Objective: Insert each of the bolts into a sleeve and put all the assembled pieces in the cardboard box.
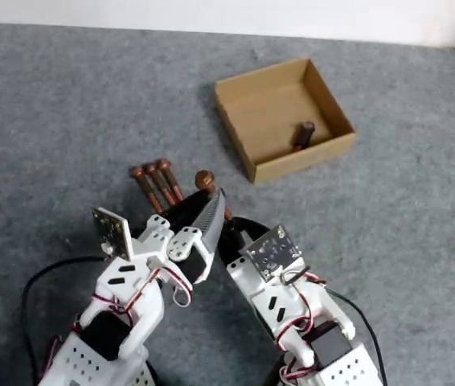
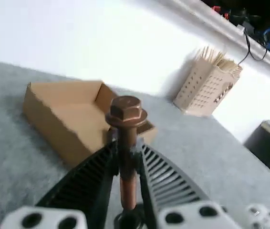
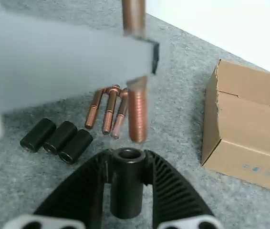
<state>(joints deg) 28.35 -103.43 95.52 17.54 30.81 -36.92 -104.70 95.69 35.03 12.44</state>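
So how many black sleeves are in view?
5. Three black cylindrical sleeves lie side by side on the grey carpet; one is gripped in the right end effector; one lies in the brown cardboard box. More may be hidden.

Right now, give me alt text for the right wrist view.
The right gripper holds a black sleeve, open end up, with the threaded tip of a copper bolt poised just above it. Beyond lie three loose bolts, three sleeves and the cardboard box.
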